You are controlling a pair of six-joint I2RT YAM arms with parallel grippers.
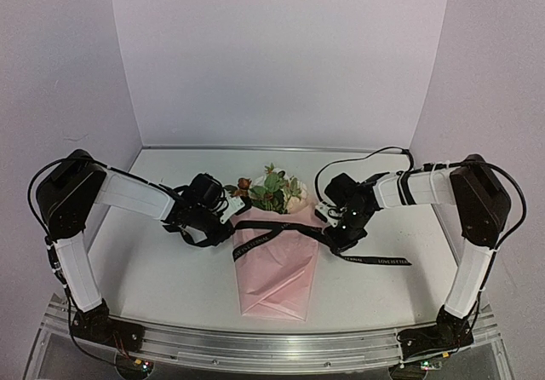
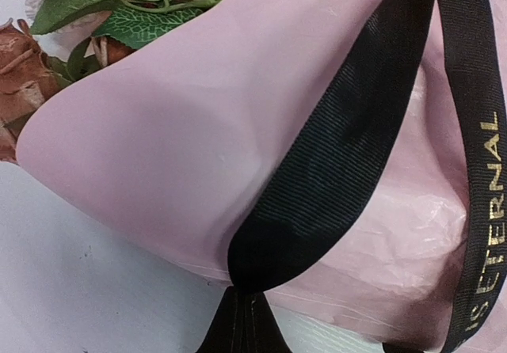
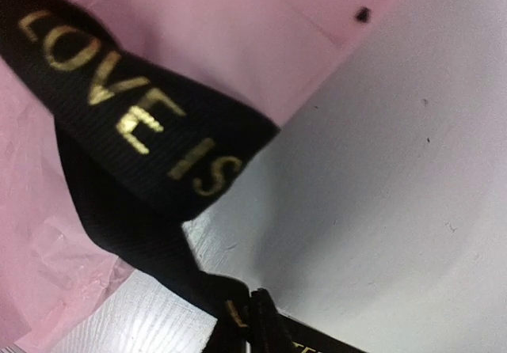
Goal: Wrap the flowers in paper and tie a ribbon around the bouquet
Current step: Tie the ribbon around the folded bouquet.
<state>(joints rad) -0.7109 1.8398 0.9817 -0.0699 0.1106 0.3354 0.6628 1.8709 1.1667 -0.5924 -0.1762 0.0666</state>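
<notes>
Ribbon [image 1: 255, 239] across bouquet [image 1: 277, 273] on white table [image 1: 162, 269], between left pincer [image 1: 230, 220] and right pincer [image 1: 329, 230]

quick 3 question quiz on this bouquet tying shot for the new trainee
1. The left gripper and the right gripper both pinch: A the ribbon, B a stem, C a leaf.
2. True or false: the flowers of the bouquet point away from the arm bases.
3. Fill in: in the right wrist view the gold lettering reads LOVE __.
Key: 1 A; 2 true; 3 IS.
</notes>
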